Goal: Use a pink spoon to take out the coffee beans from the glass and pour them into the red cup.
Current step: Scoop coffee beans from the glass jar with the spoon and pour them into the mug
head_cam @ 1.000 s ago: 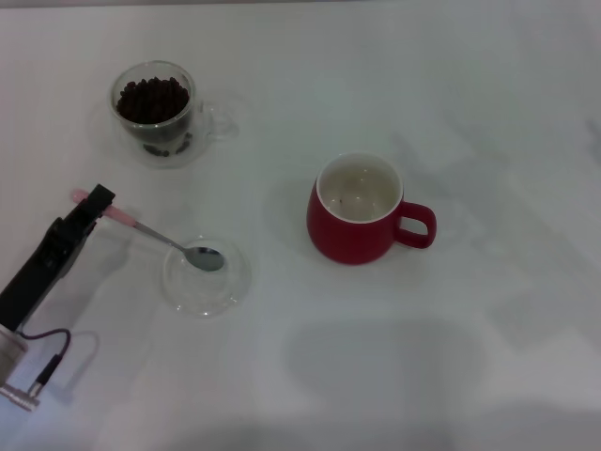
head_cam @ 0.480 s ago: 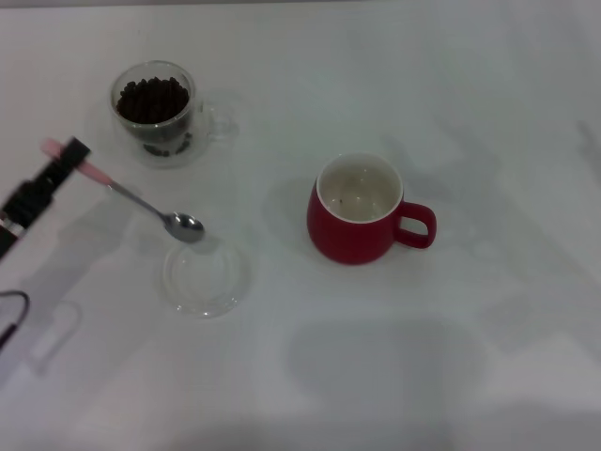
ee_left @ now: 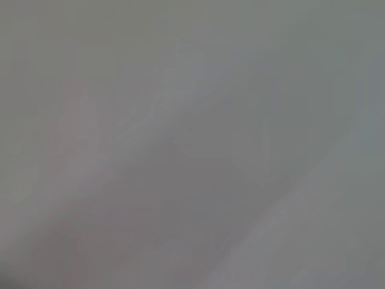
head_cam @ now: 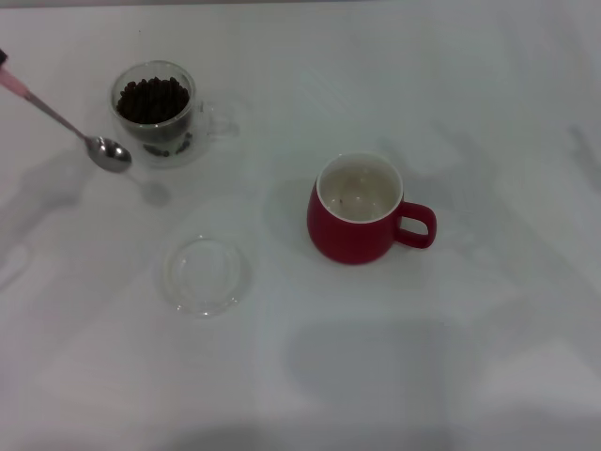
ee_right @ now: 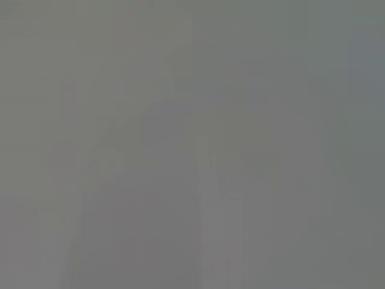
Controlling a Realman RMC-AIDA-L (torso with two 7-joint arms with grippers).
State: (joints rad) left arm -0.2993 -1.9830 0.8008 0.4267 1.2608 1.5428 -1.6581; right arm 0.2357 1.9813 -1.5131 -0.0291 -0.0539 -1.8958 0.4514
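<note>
The pink spoon point(head_cam: 68, 124) hangs in the air at the far left of the head view, its empty silver bowl just left of the glass point(head_cam: 155, 115). The glass holds a heap of coffee beans point(head_cam: 152, 99). Only a dark tip of my left gripper point(head_cam: 3, 58) shows at the picture's left edge, shut on the spoon's pink handle. The red cup point(head_cam: 357, 225) stands in the middle of the table, handle to the right, its white inside nearly empty. The right gripper is out of view. Both wrist views show only blank grey.
A flat clear glass dish point(head_cam: 202, 274) lies on the white table point(head_cam: 451, 357) in front of the glass, left of the red cup.
My left gripper lifted the spoon out of the glass dish and carried it back and to the left, up beside the glass. The arm has almost left the head view.
</note>
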